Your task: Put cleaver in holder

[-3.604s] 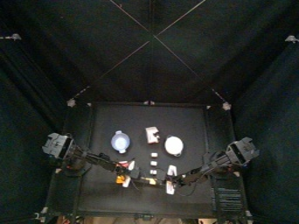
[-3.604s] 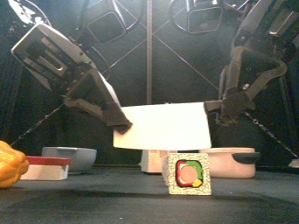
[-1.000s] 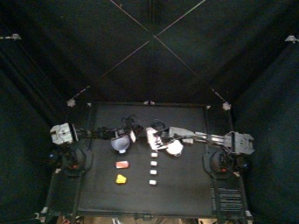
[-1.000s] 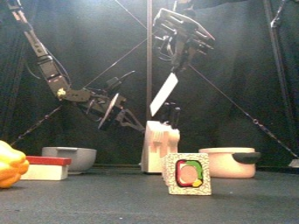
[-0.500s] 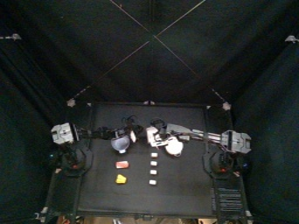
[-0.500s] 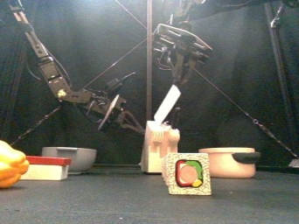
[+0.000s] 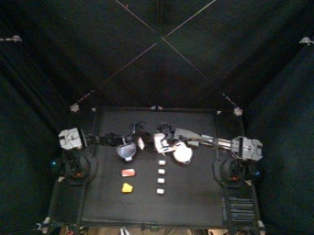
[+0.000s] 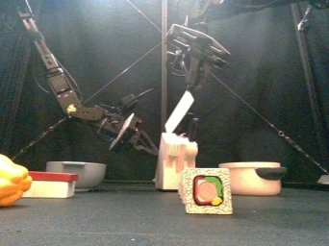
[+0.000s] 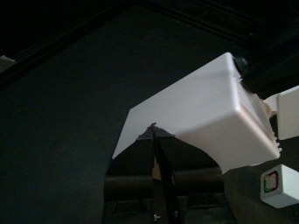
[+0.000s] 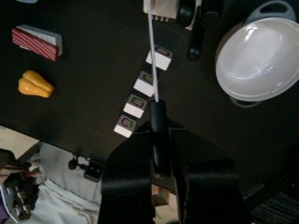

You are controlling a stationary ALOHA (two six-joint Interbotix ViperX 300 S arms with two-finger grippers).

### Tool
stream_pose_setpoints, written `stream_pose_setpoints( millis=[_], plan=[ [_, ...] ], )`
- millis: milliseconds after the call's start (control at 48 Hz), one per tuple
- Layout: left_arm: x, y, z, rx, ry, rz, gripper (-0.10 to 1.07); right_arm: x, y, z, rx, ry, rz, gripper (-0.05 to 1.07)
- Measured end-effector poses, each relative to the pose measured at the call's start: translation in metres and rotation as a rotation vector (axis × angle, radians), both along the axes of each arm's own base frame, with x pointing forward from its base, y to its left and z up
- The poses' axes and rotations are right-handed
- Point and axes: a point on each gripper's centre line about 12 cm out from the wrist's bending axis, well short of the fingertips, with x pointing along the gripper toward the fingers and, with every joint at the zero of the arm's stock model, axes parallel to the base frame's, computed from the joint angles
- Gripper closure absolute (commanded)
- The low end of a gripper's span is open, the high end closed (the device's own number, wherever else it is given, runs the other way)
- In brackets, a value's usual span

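The cleaver [image 8: 180,110] is a white blade that hangs tilted, with its lower end at the top of the holder [image 8: 178,163], a tan-and-white block mid-table. I cannot tell whether the blade has entered it. My right gripper [image 8: 193,82] comes down from above and is shut on the cleaver's upper end. In the right wrist view the blade [image 10: 153,61] runs edge-on out of that gripper [image 10: 156,109] toward the holder [image 10: 176,7]. My left gripper [image 8: 144,139] hangs just left of the holder, shut and empty. Its wrist view faces the holder's side.
A row of picture-faced cubes [image 8: 206,190] stands in front of the holder. A white pot [image 8: 251,178] sits to the right, a pale blue bowl [image 8: 77,171], a red-and-white block [image 8: 52,183] and a yellow pepper [image 8: 11,181] to the left.
The right gripper has moved the cleaver, so its lower end now meets the holder's top. The left gripper has moved toward the back of the table.
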Motion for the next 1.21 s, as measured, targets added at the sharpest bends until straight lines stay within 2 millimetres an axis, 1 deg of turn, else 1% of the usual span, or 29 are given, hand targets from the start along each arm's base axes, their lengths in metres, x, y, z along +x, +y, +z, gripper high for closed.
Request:
stream_pose_setpoints(
  millis=[167,417,688,1208],
  plan=[
    [0.001,0.002,-0.004,-0.015,0.042,0.006,0.61,0.001,-0.005,-0.005,0.004,0.009,-0.007,0.68],
    [0.003,0.004,-0.014,-0.038,0.1,0.011,0.61,0.003,-0.006,-0.01,0.022,0.019,-0.004,0.68],
    [0.005,0.003,-0.015,-0.034,0.105,0.002,0.62,0.005,-0.005,-0.012,0.05,0.019,-0.01,0.68],
    [0.006,0.003,-0.016,-0.038,0.104,0.005,0.63,0.0,-0.009,-0.014,0.091,0.054,-0.025,0.68]
  ],
)
